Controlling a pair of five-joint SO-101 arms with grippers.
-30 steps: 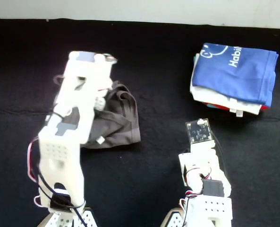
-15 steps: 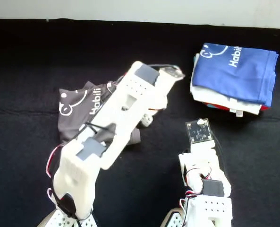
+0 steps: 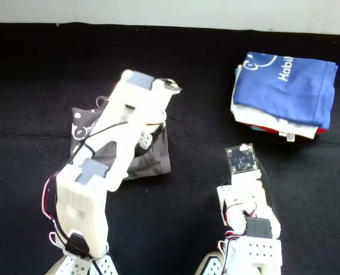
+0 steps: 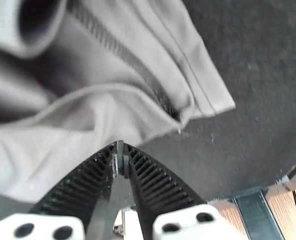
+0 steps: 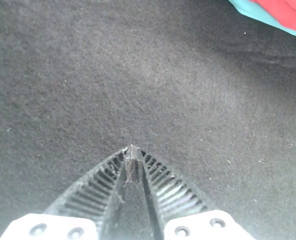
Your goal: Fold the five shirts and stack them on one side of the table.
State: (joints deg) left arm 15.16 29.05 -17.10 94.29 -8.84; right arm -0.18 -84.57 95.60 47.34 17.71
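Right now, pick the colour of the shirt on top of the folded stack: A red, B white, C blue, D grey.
C: the blue shirt lies uppermost, over a white shirt, while the grey shirt lies apart from them.

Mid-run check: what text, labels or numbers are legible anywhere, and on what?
Folded blue shirt atop the shirt stack: white lettering, cut off at the fold; no whole word reads.
Dark grey shirt: white print, mostly hidden under the left arm; unreadable.
No other text legible.
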